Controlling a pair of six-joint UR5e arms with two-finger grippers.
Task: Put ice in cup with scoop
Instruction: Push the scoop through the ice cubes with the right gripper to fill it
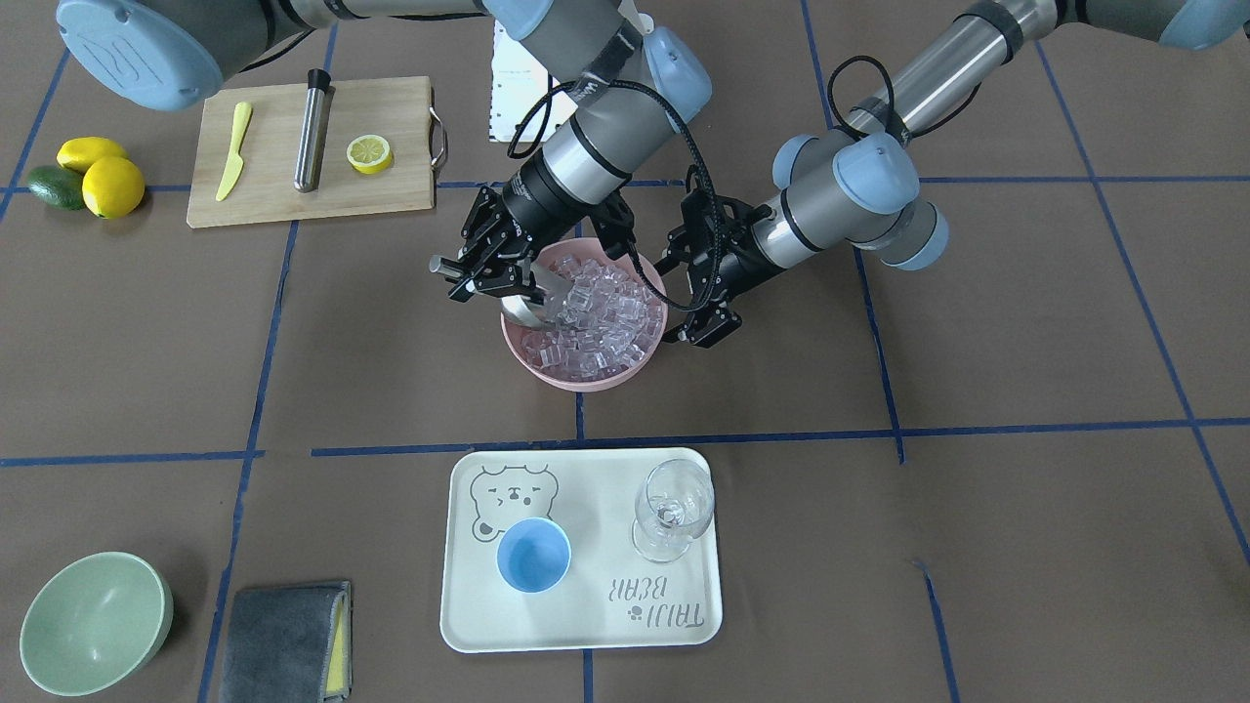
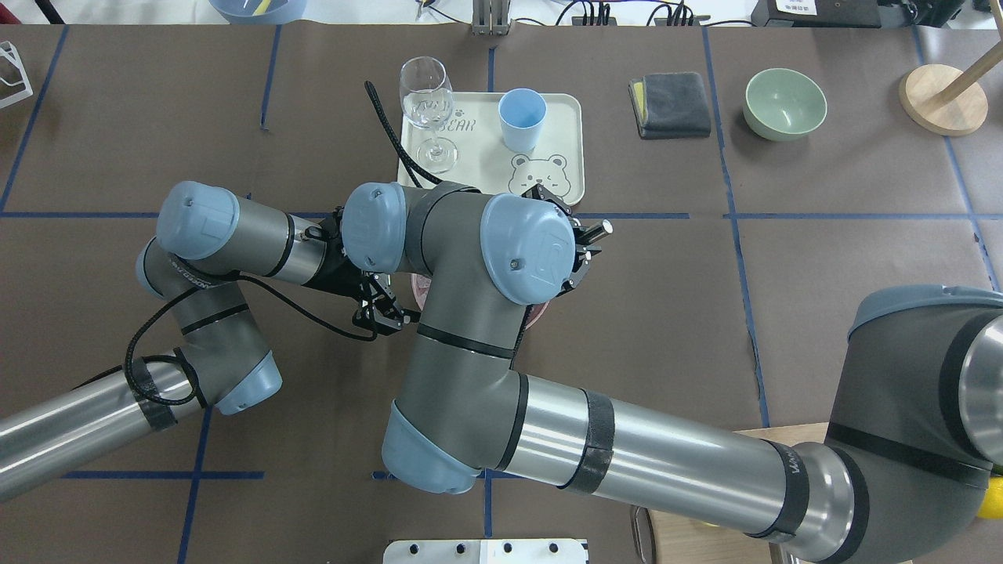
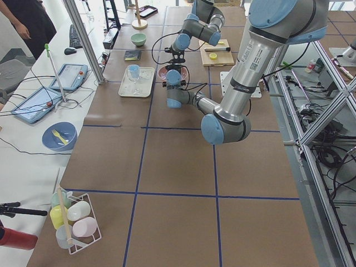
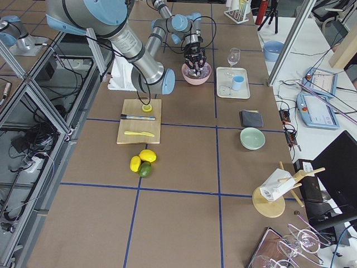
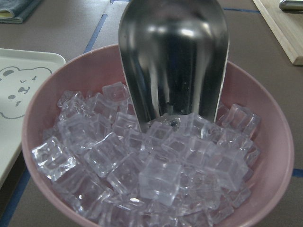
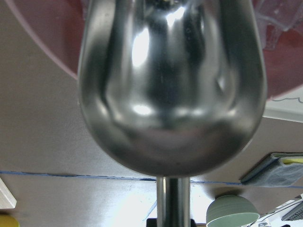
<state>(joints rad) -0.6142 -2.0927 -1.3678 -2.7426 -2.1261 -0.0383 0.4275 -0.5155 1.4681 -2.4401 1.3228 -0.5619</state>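
A pink bowl at the table's middle is heaped with clear ice cubes. My right gripper is shut on the rod handle of the steel scoop. The scoop's trough tilts down, and its front edge is dug into the ice, as the left wrist view shows the scoop. My left gripper hangs just outside the bowl's rim and looks open and empty. The light-blue cup stands empty on a white tray, well apart from the bowl.
A stemmed glass shares the tray with the cup. A cutting board holds a knife, a steel cylinder and half a lemon. Lemons and an avocado lie beside it. A pale-green bowl and a grey cloth sit near the tray.
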